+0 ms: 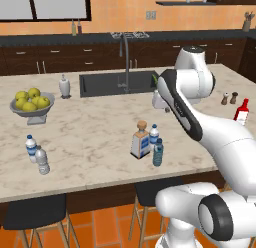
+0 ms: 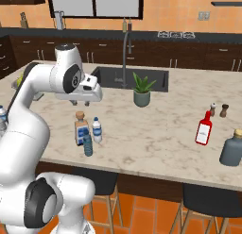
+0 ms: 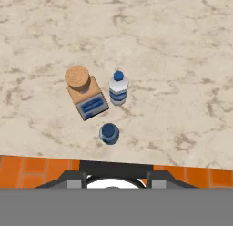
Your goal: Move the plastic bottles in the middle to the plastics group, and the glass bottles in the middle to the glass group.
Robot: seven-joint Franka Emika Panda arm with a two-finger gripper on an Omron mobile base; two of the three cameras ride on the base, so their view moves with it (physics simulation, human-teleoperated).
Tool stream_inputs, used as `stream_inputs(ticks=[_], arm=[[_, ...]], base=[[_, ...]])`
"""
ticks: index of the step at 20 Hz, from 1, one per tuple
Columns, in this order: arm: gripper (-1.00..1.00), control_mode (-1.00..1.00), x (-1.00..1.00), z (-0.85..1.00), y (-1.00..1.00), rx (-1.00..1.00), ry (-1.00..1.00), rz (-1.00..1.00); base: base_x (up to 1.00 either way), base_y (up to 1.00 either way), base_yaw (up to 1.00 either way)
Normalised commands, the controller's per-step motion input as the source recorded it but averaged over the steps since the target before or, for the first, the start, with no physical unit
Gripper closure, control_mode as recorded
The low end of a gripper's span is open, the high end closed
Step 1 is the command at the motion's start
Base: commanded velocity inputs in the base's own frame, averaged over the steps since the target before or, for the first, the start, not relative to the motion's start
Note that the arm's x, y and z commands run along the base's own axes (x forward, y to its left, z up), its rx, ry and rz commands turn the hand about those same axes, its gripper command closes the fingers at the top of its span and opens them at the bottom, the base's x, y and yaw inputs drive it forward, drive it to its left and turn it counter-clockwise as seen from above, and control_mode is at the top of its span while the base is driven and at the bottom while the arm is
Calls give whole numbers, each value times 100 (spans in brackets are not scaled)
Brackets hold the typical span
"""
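Note:
Three bottles stand together near the island's front edge. The squat square glass bottle [image 1: 140, 140] [image 2: 81, 129] [image 3: 86, 95] has a tan cork. Beside it is a clear plastic bottle [image 1: 153, 137] [image 2: 97, 130] [image 3: 118, 89] with a blue label. In front stands a slim blue-tinted plastic bottle [image 1: 158, 153] [image 2: 88, 145] [image 3: 109, 133]. My gripper [image 2: 80, 104] hangs above them, open with nothing between its fingers. The plastics group [image 1: 37, 154] stands at the front left. The red bottle of the glass group [image 1: 242, 112] [image 2: 203, 129] stands at the right.
A bowl of green fruit [image 1: 31, 104] and a white dispenser [image 1: 64, 87] sit at the left. The sink [image 2: 113, 77] with its tap and a potted plant [image 2: 141, 90] lie behind. Salt and pepper shakers [image 2: 218, 109] and a grey bottle [image 2: 231, 150] stand right. Stools [image 1: 35, 212] tuck under the front edge.

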Motion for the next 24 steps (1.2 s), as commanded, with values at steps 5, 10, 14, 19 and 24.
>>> stream_inputs(ticks=[5, 10, 14, 19, 24], arm=[[-100, -100, -28, -14, 0, 0, 0, 0], [-100, -100, 6, -74, -1, 0, 3, -1], [-100, -100, 25, -53, 0, 0, 1, 0], [-100, -100, 29, -50, 10, 0, 0, 0], [-100, -100, 28, -49, 19, 0, 3, 0]], base=[[0, 0, 0], [0, 0, 0], [0, 0, 0], [0, 0, 0], [0, 0, 0]])
